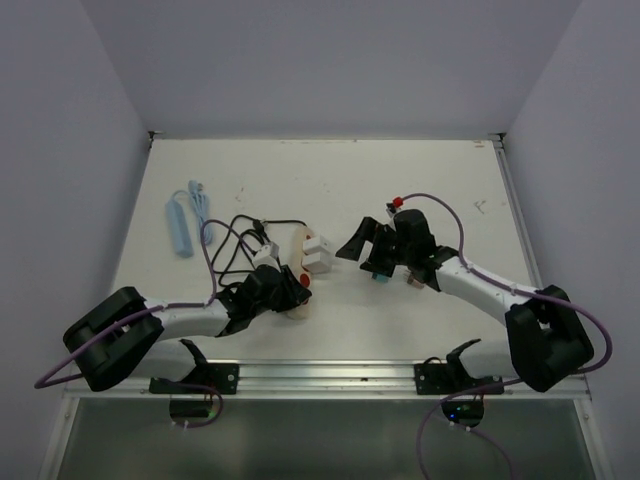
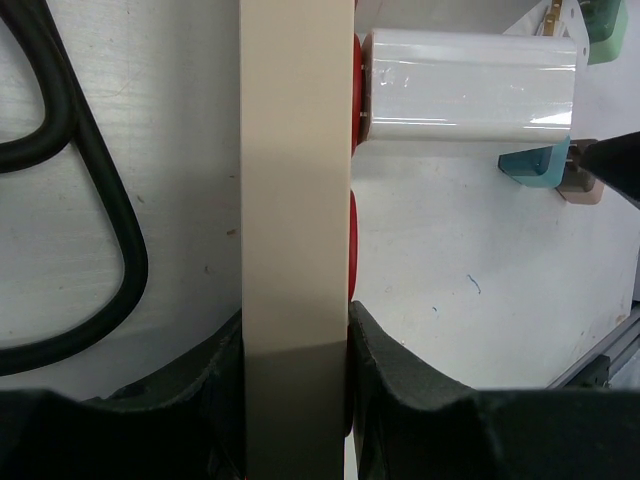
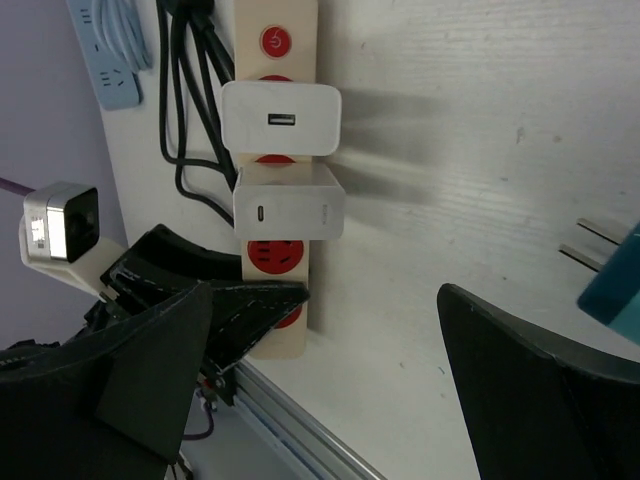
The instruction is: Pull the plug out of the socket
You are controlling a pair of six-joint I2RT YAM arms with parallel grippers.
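So: brace is on, grasp isn't yet. The left gripper is clamped across the near end of the beige power strip, with its fingers tight on both long sides. The strip sits near mid-table, left of centre, apparently on its edge with the red sockets facing the right arm.

Two plugs are seated side by side and nearly touch. The white USB-C charger is nearer the clamp, and the white USB-A charger is just beyond it. Both stick out sideways over the table.

The right gripper is spread wide and holds nothing. It sits near the chargers but short of them, roughly lined up with them.

My read is that the step in hand is the approach to grasp. Next it should advance, close on one charger body, then pull straight back along the prongs while the left arm holds the strip down. An off-axis tug would likely lever the strip in the clamp.

Room and edges:
- There is only a narrow gap between the chargers, so a finger won't fit there. Take the free faces.
- The pull path toward the right arm is mostly bare table. A loose teal plug lies just beside the right gripper, so watch it on retreat.
- The black cord loops on the strip's far side, out of the way.
- The light blue power strip is well apart.
- The near-edge rail is close behind the clamp.
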